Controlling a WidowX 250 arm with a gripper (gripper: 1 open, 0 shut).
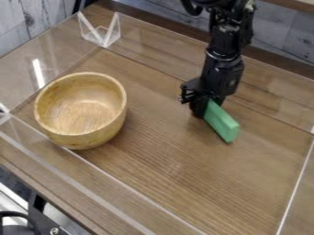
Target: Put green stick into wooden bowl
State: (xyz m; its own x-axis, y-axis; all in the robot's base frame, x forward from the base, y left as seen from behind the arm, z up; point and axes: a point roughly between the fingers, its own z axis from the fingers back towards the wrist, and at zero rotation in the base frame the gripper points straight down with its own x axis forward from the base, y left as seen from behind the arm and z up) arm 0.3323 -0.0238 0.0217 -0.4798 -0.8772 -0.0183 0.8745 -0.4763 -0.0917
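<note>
On right half of wooden table (172,174), black robot arm (227,41) reaches straight down, gripper (204,101) at table level. Jaws clenched on upper end of green stick (222,121); stick slants away from jaws toward lower right, whether lower end touches table cannot be told. Wooden bowl (81,110) sits well apart on left, upright, empty. Clear plastic walls (37,55) fence table edges; small clear triangular stand (99,31) at far left corner.
</note>
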